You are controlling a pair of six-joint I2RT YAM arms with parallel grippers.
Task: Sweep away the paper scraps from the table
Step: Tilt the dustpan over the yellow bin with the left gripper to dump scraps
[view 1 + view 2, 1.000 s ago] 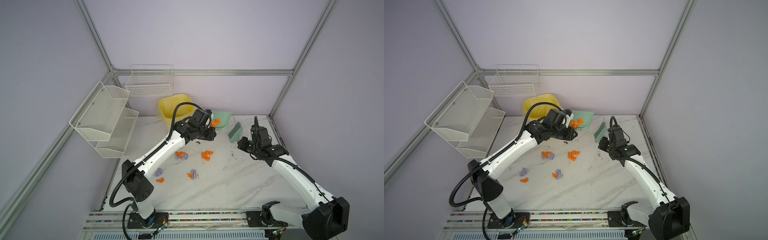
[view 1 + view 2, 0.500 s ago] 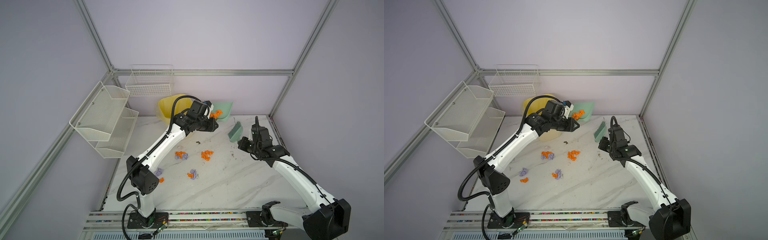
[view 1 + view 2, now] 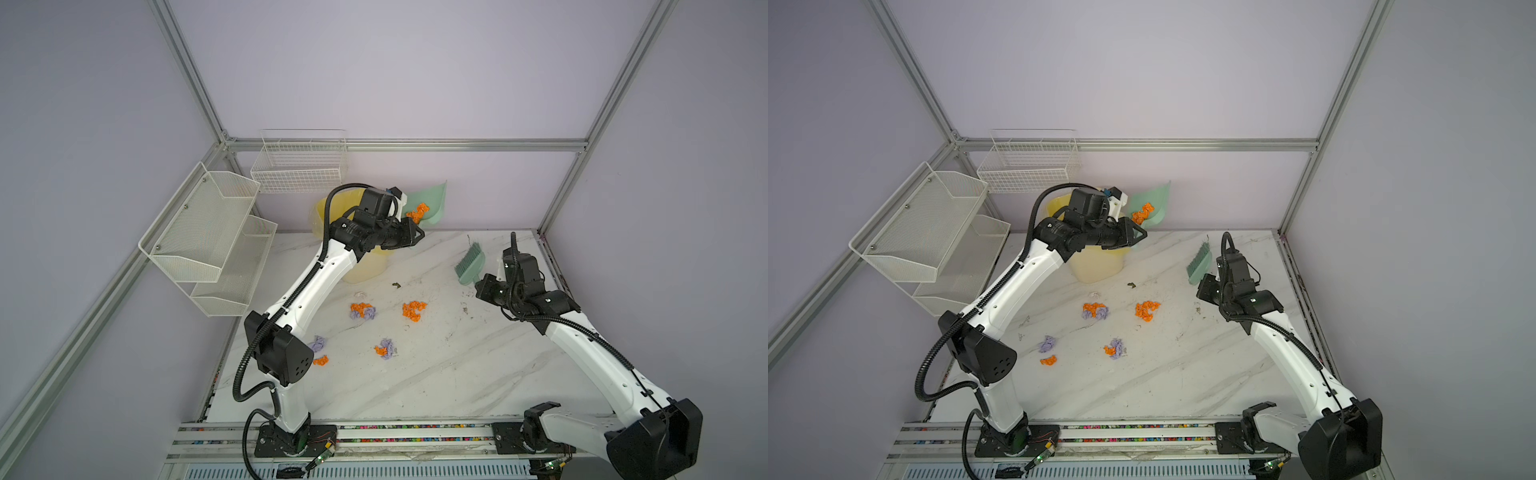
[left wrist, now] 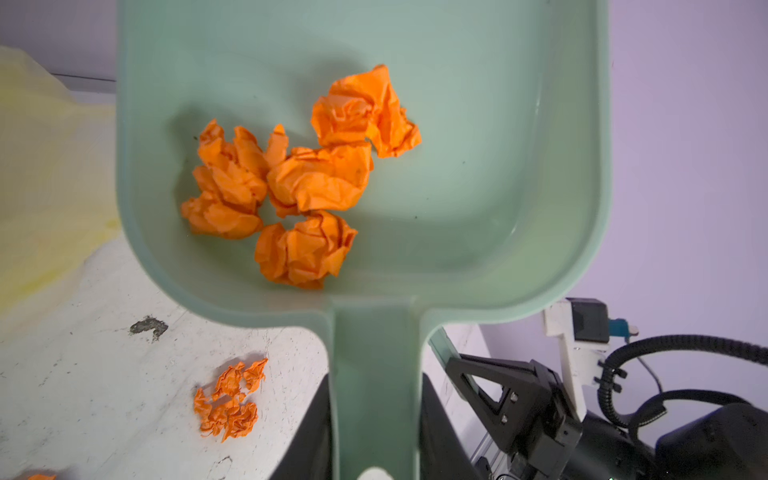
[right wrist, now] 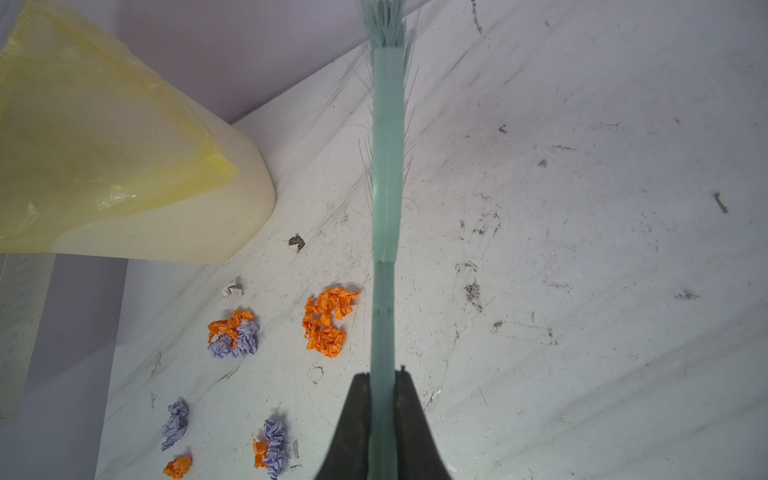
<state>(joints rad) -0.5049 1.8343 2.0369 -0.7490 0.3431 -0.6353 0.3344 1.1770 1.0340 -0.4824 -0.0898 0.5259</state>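
- Currently, left gripper [image 3: 411, 237]: I see it pinching the handle of the dustpan [image 3: 432, 204], which is raised at the far edge of the table [image 3: 457, 365], beside the yellow-lined bin [image 3: 368, 266].
- Collected: several orange paper scraps [image 4: 316, 178] lying in the pan, not yet tipped out.
- Likewise, right gripper [image 5: 384, 399]: clamped on the brush [image 3: 469, 266], toward the far right corner.
- Outstanding: orange and lavender clusters [image 3: 362, 311] mid-table, reaching toward the left edge; I judge the task under half done.

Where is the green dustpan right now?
In a top view the dustpan is held up at the back of the table by the left fingers, just right of the yellow bin.
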